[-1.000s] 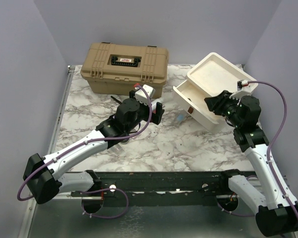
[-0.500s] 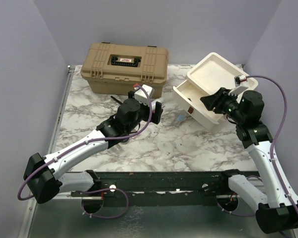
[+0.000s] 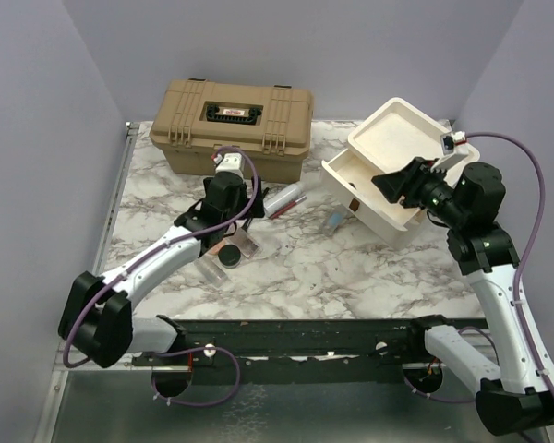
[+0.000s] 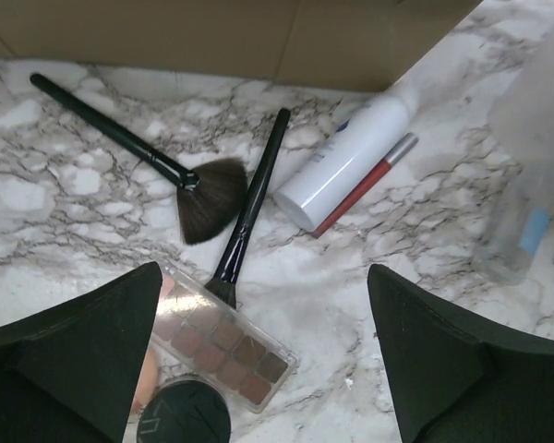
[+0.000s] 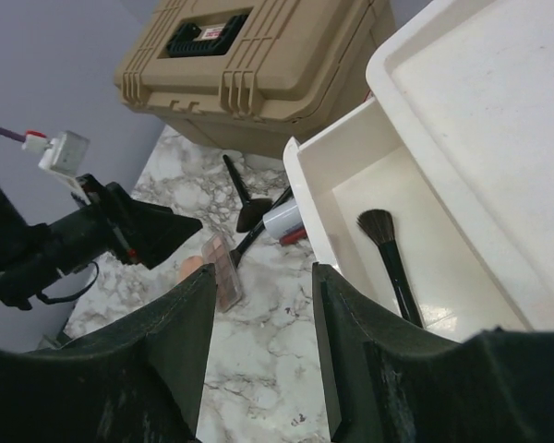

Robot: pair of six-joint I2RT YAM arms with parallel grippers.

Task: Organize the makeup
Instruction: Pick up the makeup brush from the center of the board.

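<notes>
Three plain walls of pale lavender enclose the workspace: a back wall (image 3: 286, 46), a left wall (image 3: 37, 166) and a right wall (image 3: 535, 83), meeting in straight vertical corners. Between them sits a table (image 3: 351, 268) whose top is white marble-patterned with grey and brown veins. A thin metal strip (image 3: 111, 212) runs along its left edge. A black rail (image 3: 305, 337) crosses the near edge, and below it lies a dull grey metal sheet (image 3: 305, 415). The light is soft and even, and the shadows are faint.

Overhead plus two wrist views.
Left wrist looks closely down on the fan brush (image 4: 137, 145); right wrist shares it distantly.
</notes>
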